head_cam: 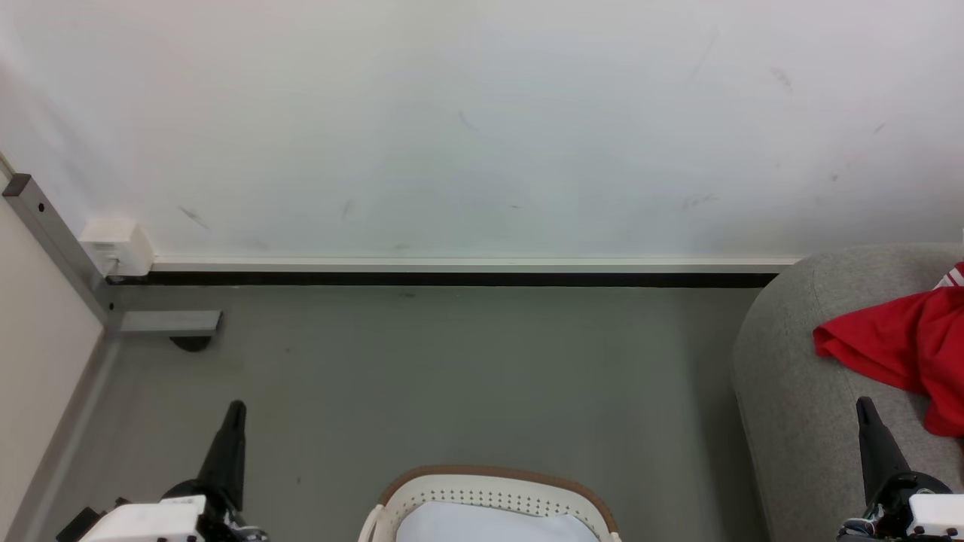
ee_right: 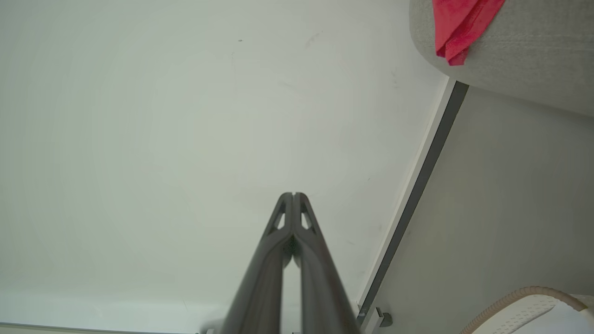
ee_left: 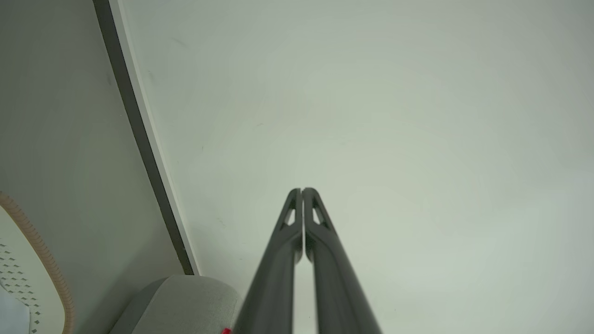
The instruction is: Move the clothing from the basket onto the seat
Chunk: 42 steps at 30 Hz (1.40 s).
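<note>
Red clothing (head_cam: 900, 346) lies crumpled on the grey seat (head_cam: 791, 376) at the right edge of the head view; a fold of that clothing (ee_right: 457, 28) hangs over the seat (ee_right: 524, 55) in the right wrist view. The cream basket (head_cam: 493, 498) with its brown rim sits at the bottom centre, with pale bluish-white material (head_cam: 489, 525) showing inside. My left gripper (head_cam: 235, 410) stands shut and holds nothing, left of the basket above the floor. My right gripper (head_cam: 864, 406) is shut and holds nothing, in front of the seat. Both pairs of fingers (ee_left: 301, 191) (ee_right: 293, 195) point at the wall.
A white wall fills the back, with a dark skirting strip (head_cam: 452, 278) along its foot. A grey metal post and foot (head_cam: 166, 324) stand in the left corner beside a partition (head_cam: 38, 346). Grey floor (head_cam: 452, 376) stretches between wall, basket and seat.
</note>
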Motion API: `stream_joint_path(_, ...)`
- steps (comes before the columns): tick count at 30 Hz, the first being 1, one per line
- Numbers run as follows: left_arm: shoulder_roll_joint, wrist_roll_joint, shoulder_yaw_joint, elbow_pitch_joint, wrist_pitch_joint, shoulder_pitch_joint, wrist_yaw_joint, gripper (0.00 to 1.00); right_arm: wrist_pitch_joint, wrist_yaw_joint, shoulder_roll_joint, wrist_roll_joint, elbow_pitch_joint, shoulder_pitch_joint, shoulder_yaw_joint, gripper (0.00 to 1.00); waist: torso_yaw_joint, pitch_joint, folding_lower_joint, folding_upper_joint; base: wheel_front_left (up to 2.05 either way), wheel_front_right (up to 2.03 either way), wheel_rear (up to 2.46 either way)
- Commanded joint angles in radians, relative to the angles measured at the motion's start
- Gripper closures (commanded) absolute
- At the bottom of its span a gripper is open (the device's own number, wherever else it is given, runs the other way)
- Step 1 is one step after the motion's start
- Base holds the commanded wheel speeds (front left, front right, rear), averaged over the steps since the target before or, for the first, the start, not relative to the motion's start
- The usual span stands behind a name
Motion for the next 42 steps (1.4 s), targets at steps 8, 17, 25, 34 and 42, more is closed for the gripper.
stream_joint_path(8, 0.007, -0.012, 0.002, -0.002, 0.005, -0.006, -0.004, 1.00, 0.004, -0.002, 0.000, 0.000, -0.005, -0.006, -0.004, 1.00, 0.000, 0.000, 0.0000, 0.0000, 0.00, 0.00, 0.00)
stream_joint_path(17, 0.007, -0.012, 0.002, -0.002, 0.005, -0.006, -0.004, 1.00, 0.004, -0.002, 0.000, 0.000, -0.005, -0.006, -0.004, 1.00, 0.000, 0.000, 0.0000, 0.0000, 0.00, 0.00, 0.00)
stream_joint_path(25, 0.007, -0.012, 0.002, -0.002, 0.005, -0.006, -0.004, 1.00, 0.004, -0.002, 0.000, 0.000, -0.005, -0.006, -0.004, 1.00, 0.000, 0.000, 0.0000, 0.0000, 0.00, 0.00, 0.00)
stream_joint_path(34, 0.007, -0.012, 0.002, -0.002, 0.005, -0.006, -0.004, 1.00, 0.004, -0.002, 0.000, 0.000, -0.005, -0.006, -0.004, 1.00, 0.000, 0.000, 0.0000, 0.0000, 0.00, 0.00, 0.00)
stream_joint_path(42, 0.007, -0.012, 0.001, -0.002, 0.005, -0.006, -0.004, 1.00, 0.004, -0.002, 0.000, 0.000, -0.005, -0.006, -0.004, 1.00, 0.000, 0.000, 0.0000, 0.0000, 0.00, 0.00, 0.00)
